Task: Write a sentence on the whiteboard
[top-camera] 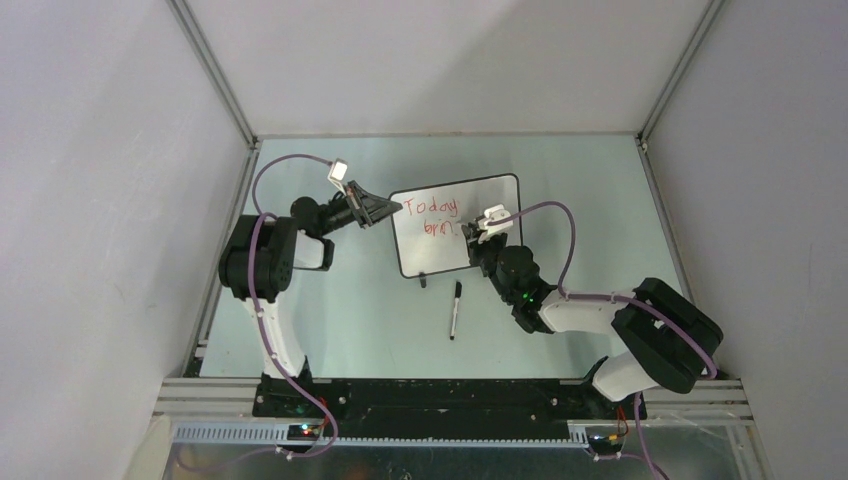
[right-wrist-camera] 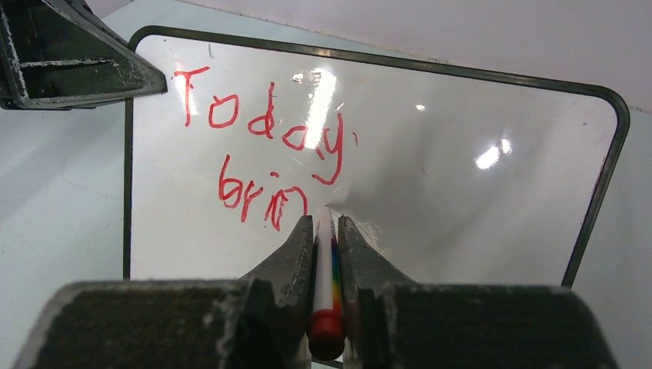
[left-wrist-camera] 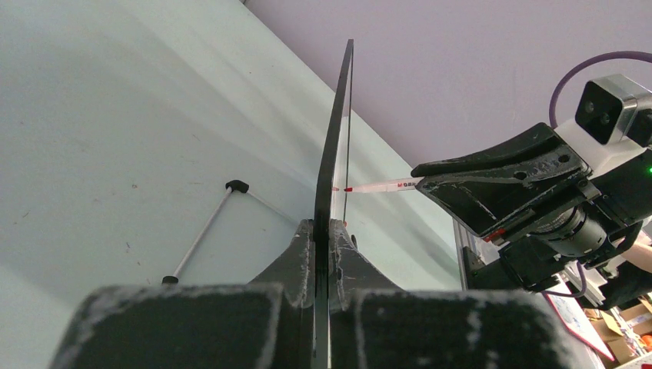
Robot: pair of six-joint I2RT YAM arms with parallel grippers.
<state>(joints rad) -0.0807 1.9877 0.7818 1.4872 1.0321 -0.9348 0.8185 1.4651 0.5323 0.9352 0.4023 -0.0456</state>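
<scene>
At whiteboard (top-camera: 432, 255) left edge, left gripper (top-camera: 385, 208) clamps its frame. Facing it, right gripper (right-wrist-camera: 325, 224) pinches marker (right-wrist-camera: 326, 284), tip straight ahead on the face, just right of "brin" in sentence (right-wrist-camera: 261, 154).

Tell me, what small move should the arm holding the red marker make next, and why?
Probably drag the marker a touch rightward on the whiteboard to start the next letter. The red writing reads "Today", then only "brin", seemingly unfinished; the right tool grips the marker just past that last letter, and the left tool clamps the board's edge.
</scene>
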